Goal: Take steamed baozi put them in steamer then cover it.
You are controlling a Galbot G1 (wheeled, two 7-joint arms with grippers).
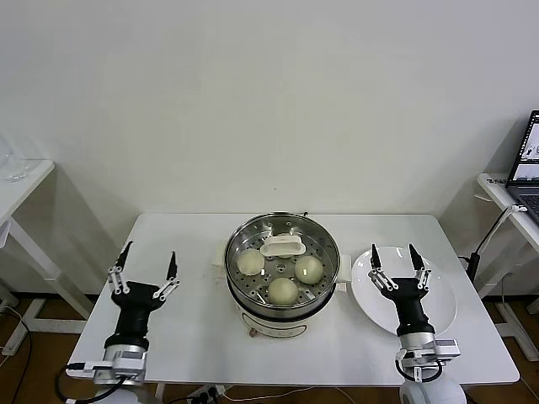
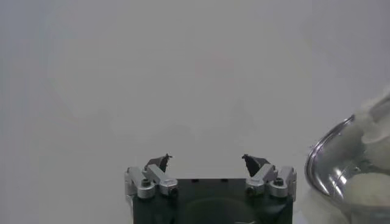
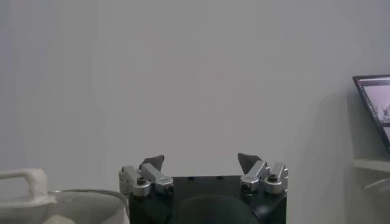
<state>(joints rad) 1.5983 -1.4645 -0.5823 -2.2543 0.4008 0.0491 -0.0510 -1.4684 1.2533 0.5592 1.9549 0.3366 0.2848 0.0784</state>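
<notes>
The steamer stands at the middle of the white tabletop, with the cover on it; the cover's cream handle sits toward the far side of the pot. Through the glass three baozi show on the perforated tray: one on the left, one on the right and one nearest the robot. A fourth bun cannot be made out.

The left claw hovers over the bare tabletop well to the left of the steamer, fingers spread wide and pointing away from the robot, holding nothing. In the left wrist view the same claw shows its two tips far apart, with the steamer's shiny rim at the side.

The right claw hangs over a white plate that lies just to the right of the steamer. Its fingers are also spread wide and hold nothing. The right wrist view shows that claw open, with the cover's handle off to one side and a laptop on a side table.
</notes>
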